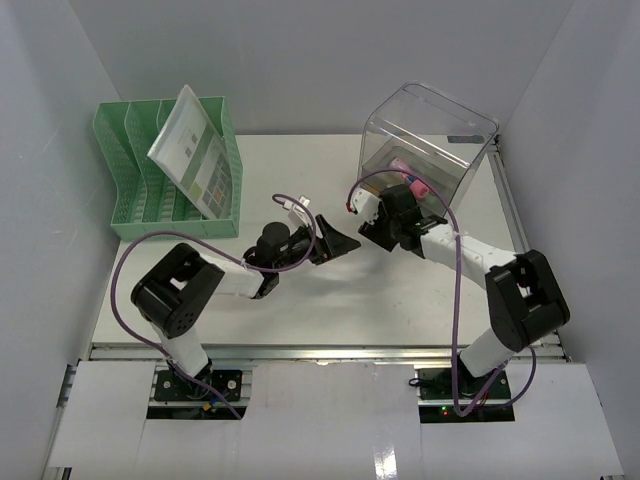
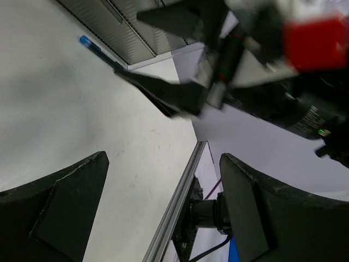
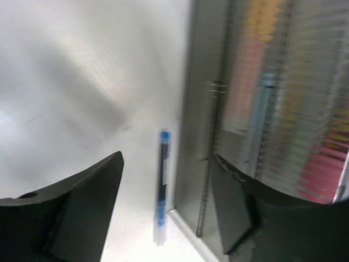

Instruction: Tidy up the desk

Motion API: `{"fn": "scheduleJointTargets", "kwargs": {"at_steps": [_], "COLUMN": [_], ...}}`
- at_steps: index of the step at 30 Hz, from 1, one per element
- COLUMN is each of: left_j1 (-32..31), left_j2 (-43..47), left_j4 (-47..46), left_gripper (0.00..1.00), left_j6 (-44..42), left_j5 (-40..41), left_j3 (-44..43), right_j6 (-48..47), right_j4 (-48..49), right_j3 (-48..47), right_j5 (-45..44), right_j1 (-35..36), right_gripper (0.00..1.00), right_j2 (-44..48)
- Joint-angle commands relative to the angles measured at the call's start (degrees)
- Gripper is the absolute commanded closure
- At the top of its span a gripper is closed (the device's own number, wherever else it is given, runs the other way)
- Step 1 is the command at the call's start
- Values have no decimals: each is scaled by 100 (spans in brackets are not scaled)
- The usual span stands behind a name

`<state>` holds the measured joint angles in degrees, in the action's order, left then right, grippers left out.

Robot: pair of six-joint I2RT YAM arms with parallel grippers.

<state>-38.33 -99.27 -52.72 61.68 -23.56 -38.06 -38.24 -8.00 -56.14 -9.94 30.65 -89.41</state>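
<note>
- I'm looking down on the large flat white desk (image 1: pixel 300 310), which is filling the middle of the scene, its aluminium rail running along the near edge.
- The left gripper (image 2: pixel 163 158) is hanging over the middle of the desk with its two dark fingers spread wide and nothing between them.
- The right gripper (image 3: pixel 163 164) is hovering just right of it, close to the near-left corner of the clear plastic drawer box (image 1: pixel 430 130), and its jaws are also standing apart, gripping nothing.
- A slim clear pen with a blue cap (image 3: pixel 162 185) is lying flat on the desk just beside the box's base, and in the right wrist view it is showing straight between the fingers.
- Pink items (image 1: pixel 410 178) are showing through the box wall; I can't tell what they are.
- At the far left, the green slotted file rack (image 1: pixel 140 190) is holding a printed white and green booklet (image 1: pixel 195 155), which is leaning tilted in a slot.
</note>
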Motion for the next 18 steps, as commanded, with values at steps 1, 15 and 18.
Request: {"fn": "scheduleJointTargets", "kwargs": {"at_steps": [1, 15, 18], "left_j1": [9, -269, -355], "left_j2": [-622, -2849, -3196], "left_j4": [-464, -237, 20], "left_gripper": [11, 38, 45], "left_j6": [310, 1132, 1159], "left_j5": [-175, 468, 762], "left_j3": [-598, -3076, -3603], "right_j6": [-327, 680, 727], "right_j4": [-966, -569, -566], "right_j3": [-41, 1251, 1297], "right_j5": [2195, 6214, 6465], "right_j1": [-260, -3347, -3612], "right_gripper": [35, 40, 41], "right_j2": [1476, 3995, 3995]}}
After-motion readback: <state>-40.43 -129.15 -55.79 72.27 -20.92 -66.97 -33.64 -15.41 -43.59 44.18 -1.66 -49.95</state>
